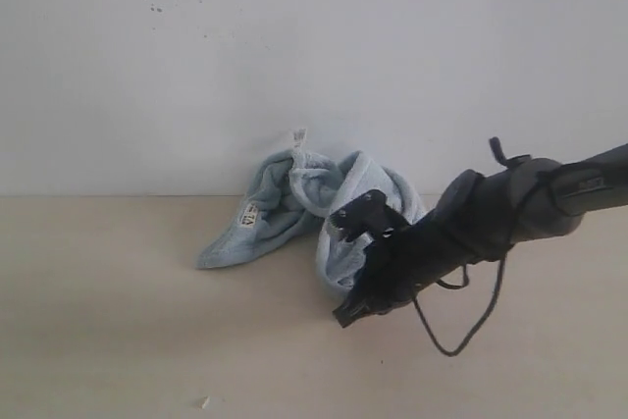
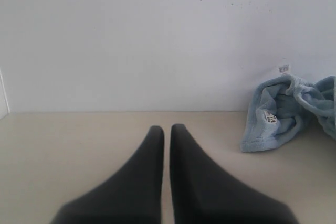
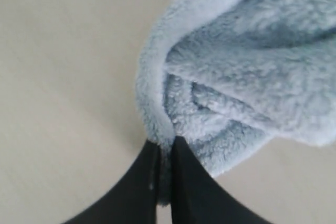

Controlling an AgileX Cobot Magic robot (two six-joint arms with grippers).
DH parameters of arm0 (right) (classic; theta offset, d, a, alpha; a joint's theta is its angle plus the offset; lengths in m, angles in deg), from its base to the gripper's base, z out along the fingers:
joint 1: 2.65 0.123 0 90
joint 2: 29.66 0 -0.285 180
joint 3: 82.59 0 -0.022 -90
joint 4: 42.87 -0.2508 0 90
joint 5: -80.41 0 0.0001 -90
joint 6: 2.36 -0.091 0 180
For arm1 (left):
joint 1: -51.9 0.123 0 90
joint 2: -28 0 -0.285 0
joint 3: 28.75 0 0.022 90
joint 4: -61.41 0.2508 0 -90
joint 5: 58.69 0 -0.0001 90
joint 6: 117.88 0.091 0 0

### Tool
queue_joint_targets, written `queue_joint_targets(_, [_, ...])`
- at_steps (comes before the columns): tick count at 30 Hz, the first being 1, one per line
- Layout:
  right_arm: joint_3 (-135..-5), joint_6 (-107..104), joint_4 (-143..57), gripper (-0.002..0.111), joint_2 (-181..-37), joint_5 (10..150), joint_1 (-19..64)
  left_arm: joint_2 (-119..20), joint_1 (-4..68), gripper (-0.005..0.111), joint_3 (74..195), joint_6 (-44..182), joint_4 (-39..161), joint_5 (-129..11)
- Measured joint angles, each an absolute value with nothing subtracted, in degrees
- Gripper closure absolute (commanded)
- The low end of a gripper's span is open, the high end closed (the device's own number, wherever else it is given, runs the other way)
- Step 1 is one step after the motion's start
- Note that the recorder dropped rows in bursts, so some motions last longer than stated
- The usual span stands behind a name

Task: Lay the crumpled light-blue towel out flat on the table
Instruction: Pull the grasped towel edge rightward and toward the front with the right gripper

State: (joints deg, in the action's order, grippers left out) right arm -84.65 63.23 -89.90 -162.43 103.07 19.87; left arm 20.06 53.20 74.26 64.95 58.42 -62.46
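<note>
The light-blue towel lies crumpled in a heap on the beige table, close to the white wall, with small white labels showing. My right gripper is shut on a fold at the towel's near edge; fluffy cloth sits pinched between its two black fingers. In the exterior view that arm reaches in from the right, and its gripper is at the heap's front right. My left gripper is shut with nothing in it, hovering over bare table well to the left of the towel.
A white wall rises right behind the towel. A loose black cable hangs from the right arm down to the table. A tiny white speck lies near the front edge.
</note>
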Motion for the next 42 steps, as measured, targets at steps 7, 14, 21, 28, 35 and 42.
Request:
queue_joint_targets(7, [-67.61, 56.09, -89.59, 0.106, -146.93, 96.75, 15.01, 20.06, 53.2, 0.103, 74.26, 64.95, 58.42, -62.46])
queue_joint_targets(14, [-49.98, 51.39, -89.38, 0.106, -128.7, 89.87, 14.12, 20.06, 53.2, 0.103, 74.26, 64.95, 58.42, -62.46])
queue_joint_targets(21, [-40.93, 46.42, -89.35, 0.106, -107.45, 89.49, 14.04, 20.06, 53.2, 0.103, 74.26, 64.95, 58.42, -62.46])
queue_joint_targets(28, [-40.17, 45.82, -86.73, 0.106, -87.68, 93.71, 14.04, 20.06, 53.2, 0.103, 74.26, 64.95, 58.42, -62.46])
queue_joint_targets(35, [-40.17, 40.52, -77.25, 0.106, -75.85, 95.05, 14.04, 20.06, 53.2, 0.103, 74.26, 64.95, 58.42, -62.46])
queue_joint_targets(42, [-41.08, 14.66, -48.07, 0.106, -75.23, 103.04, 14.04, 20.06, 53.2, 0.103, 74.26, 64.95, 58.42, -62.46])
